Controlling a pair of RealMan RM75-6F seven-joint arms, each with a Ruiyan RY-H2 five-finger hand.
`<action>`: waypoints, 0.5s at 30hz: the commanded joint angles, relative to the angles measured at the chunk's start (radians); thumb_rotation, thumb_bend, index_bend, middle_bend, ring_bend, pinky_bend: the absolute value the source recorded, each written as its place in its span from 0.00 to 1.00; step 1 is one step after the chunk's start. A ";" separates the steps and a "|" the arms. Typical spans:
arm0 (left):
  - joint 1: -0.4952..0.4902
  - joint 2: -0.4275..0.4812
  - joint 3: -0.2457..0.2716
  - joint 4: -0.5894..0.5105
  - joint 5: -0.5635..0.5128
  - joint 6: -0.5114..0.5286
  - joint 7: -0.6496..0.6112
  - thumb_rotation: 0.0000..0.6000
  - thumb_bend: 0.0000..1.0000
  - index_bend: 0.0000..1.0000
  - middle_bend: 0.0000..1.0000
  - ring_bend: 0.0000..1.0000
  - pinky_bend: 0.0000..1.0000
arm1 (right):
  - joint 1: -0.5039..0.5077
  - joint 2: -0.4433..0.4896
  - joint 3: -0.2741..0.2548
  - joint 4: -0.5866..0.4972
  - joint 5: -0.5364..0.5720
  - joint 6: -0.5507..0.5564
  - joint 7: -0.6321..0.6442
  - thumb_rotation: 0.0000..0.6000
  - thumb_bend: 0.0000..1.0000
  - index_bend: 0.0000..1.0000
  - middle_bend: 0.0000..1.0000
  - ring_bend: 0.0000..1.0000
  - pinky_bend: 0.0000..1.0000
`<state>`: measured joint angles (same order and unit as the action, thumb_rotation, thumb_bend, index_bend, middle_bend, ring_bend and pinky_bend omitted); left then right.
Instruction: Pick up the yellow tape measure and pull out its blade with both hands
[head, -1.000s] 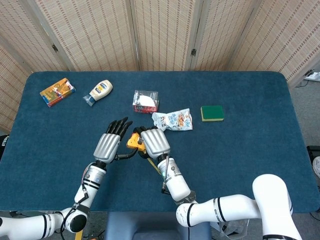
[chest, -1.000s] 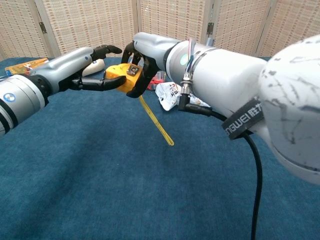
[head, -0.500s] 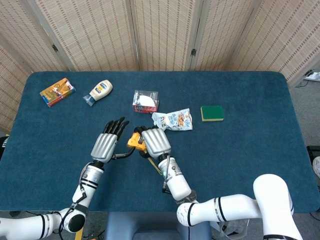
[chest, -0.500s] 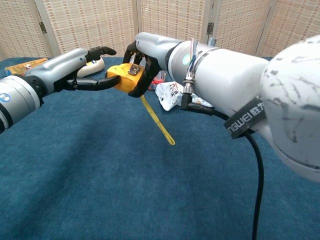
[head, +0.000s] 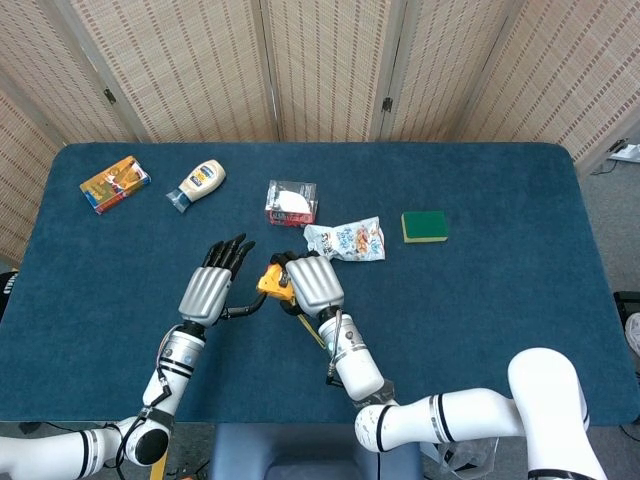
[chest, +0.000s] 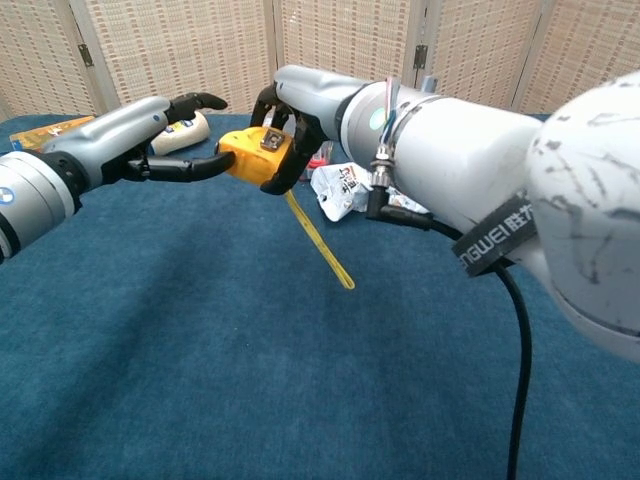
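Note:
My right hand (head: 313, 284) (chest: 300, 108) grips the yellow tape measure (head: 270, 281) (chest: 254, 158) well above the blue table, its fingers wrapped over the case. A length of yellow blade (chest: 318, 240) (head: 313, 338) hangs out of the case, sloping down toward the cloth, with its end free. My left hand (head: 208, 290) (chest: 135, 130) is just left of the case with its fingers spread. Only its thumb tip reaches the case's left face, and nothing is pinched in it.
Along the far side of the blue table (head: 500, 300) lie an orange box (head: 115, 183), a mayonnaise bottle (head: 197, 184), a small clear package (head: 291, 202), a snack packet (head: 345, 240) (chest: 345, 190) and a green sponge (head: 424, 226). The packet lies close behind my right hand.
My left hand has drawn back to the left, its thumb sliding from under the case to its left face. My right hand has moved slightly right with the tape measure.

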<state>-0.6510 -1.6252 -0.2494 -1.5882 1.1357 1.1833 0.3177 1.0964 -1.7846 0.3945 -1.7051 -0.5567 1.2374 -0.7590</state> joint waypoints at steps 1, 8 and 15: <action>0.000 0.001 0.000 0.001 -0.002 0.000 0.002 0.38 0.35 0.00 0.00 0.00 0.00 | 0.000 0.001 -0.001 -0.001 0.001 -0.002 -0.001 1.00 0.30 0.48 0.39 0.46 0.28; 0.003 -0.001 -0.001 0.000 -0.012 0.003 0.004 0.38 0.42 0.00 0.00 0.00 0.00 | 0.000 0.001 -0.004 -0.004 0.003 -0.001 -0.003 1.00 0.30 0.49 0.39 0.46 0.28; 0.002 0.000 -0.003 0.001 -0.020 0.002 0.008 0.38 0.51 0.00 0.00 0.00 0.00 | 0.000 0.003 -0.007 -0.005 0.007 -0.001 -0.007 1.00 0.30 0.49 0.39 0.46 0.28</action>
<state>-0.6487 -1.6257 -0.2524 -1.5872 1.1158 1.1853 0.3255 1.0966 -1.7821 0.3875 -1.7105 -0.5501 1.2367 -0.7656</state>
